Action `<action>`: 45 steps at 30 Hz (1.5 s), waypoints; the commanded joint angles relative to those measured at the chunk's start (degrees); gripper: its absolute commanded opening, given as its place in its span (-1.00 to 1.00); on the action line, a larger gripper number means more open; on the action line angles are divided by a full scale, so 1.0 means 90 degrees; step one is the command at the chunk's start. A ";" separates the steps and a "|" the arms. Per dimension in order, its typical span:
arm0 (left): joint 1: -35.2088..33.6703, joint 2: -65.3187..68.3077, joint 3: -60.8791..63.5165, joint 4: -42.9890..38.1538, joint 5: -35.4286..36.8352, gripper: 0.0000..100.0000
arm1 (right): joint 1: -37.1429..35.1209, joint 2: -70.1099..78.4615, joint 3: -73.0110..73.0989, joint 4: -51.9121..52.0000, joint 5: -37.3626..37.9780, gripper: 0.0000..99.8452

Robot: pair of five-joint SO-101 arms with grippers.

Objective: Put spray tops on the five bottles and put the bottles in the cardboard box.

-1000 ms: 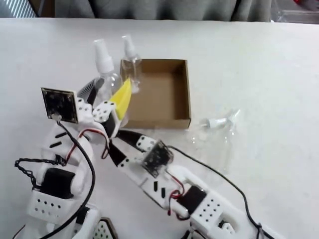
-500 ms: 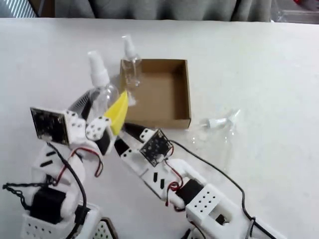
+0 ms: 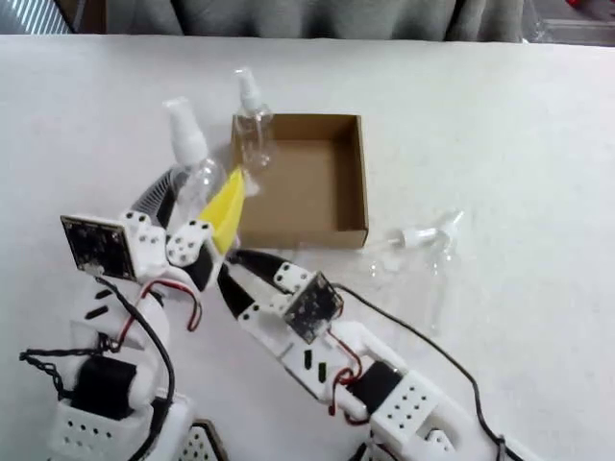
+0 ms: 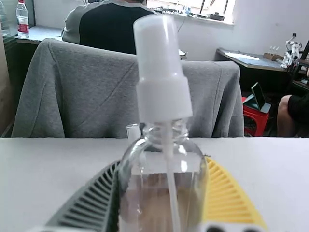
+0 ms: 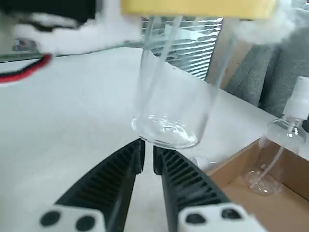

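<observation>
Pulled left and nearer, away from the cardboard box, the capped bottle hangs gripped in the left claw, off the counter, probably to clear the box wall, with the right claw slightly open and empty beneath it.

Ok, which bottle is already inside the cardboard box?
The bottle with a spray top standing upright in the far left corner of the cardboard box. The other upright bottle is outside it, held in the left gripper.

We list: bottle, clear glossy plastic; spray top, smooth white plastic; box, matt brown cardboard; table, matt white; left gripper, ribbed yellow and grey plastic.
</observation>
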 commanded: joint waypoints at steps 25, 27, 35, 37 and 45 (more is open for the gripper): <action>0.0542 -0.0103 -0.0596 0.0772 -0.0020 -0.96 | 0.0269 0.0024 -0.0586 0.0103 -0.0537 -0.96; 0.0542 -0.0103 -0.0576 0.0772 -0.0020 -0.96 | 0.0278 0.0259 -0.0635 0.0015 -0.0537 -0.96; 0.0542 -0.0103 -0.0606 0.0899 -0.0020 -0.96 | 0.0571 0.0278 -0.0645 -0.0230 -0.0537 -0.96; 0.0542 -0.0103 -0.0606 0.0860 -0.0020 -0.96 | 0.0523 0.0278 -0.0606 -0.0210 -0.0537 -0.96; 0.0493 -0.0073 -0.0567 0.0811 -0.0049 -0.96 | 0.0327 0.0249 -0.0459 0.0034 -0.0518 -0.96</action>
